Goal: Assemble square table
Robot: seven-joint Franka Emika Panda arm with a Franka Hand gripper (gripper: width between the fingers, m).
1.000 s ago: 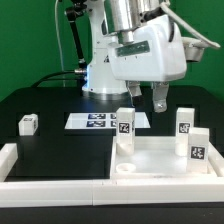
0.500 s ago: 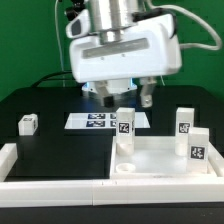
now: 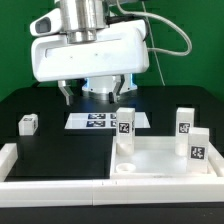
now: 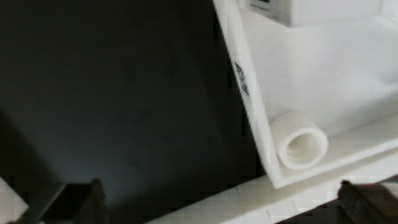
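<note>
The white square tabletop (image 3: 160, 158) lies flat at the exterior view's right. Three tagged white legs stand upright on it: one at its far left corner (image 3: 124, 124), one at the back right (image 3: 184, 121), one nearer on the right (image 3: 197, 146). A fourth small leg (image 3: 28, 123) lies alone on the black mat at the left. My gripper (image 3: 97, 94) hangs open and empty above the mat, left of the tabletop and in front of the marker board. In the wrist view the gripper (image 4: 217, 204) frames black mat, with the tabletop (image 4: 329, 85) and its round corner recess (image 4: 302, 148) off to one side.
The marker board (image 3: 95, 121) lies flat on the mat behind the tabletop's left corner. White border rails (image 3: 50, 186) run along the front and left edges of the mat. The arm's base (image 3: 100, 88) stands at the back.
The arm has swung from above the tabletop toward the exterior view's left. The jaws stayed open. No part has moved.
</note>
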